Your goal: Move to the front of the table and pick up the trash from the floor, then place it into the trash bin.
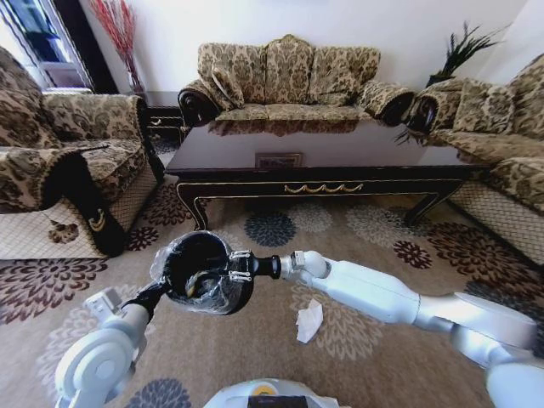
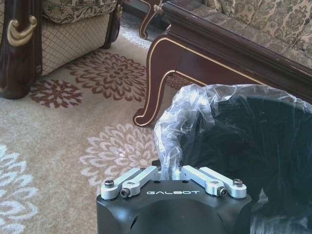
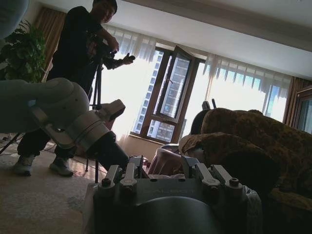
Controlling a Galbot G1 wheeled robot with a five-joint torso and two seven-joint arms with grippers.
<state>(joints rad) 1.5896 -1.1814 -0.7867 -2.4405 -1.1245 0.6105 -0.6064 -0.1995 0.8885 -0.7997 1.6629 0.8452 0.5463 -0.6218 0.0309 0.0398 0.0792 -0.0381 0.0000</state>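
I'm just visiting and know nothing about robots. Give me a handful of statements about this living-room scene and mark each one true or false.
1. The trash bin is lifted off the carpet, with the two grippers at its rim. True: the left gripper is closed on the bag-lined rim, and the right gripper is at the opposite side.
2. The bin stands on the table. False: it is in front of the table, over the carpet.
3. A crumpled white paper lies on the carpet under the right arm. True.
4. The bin has no liner. False: a crinkly clear plastic bag folds over its rim.
5. The white paper is already inside the bin. False: it is on the floor beside it.
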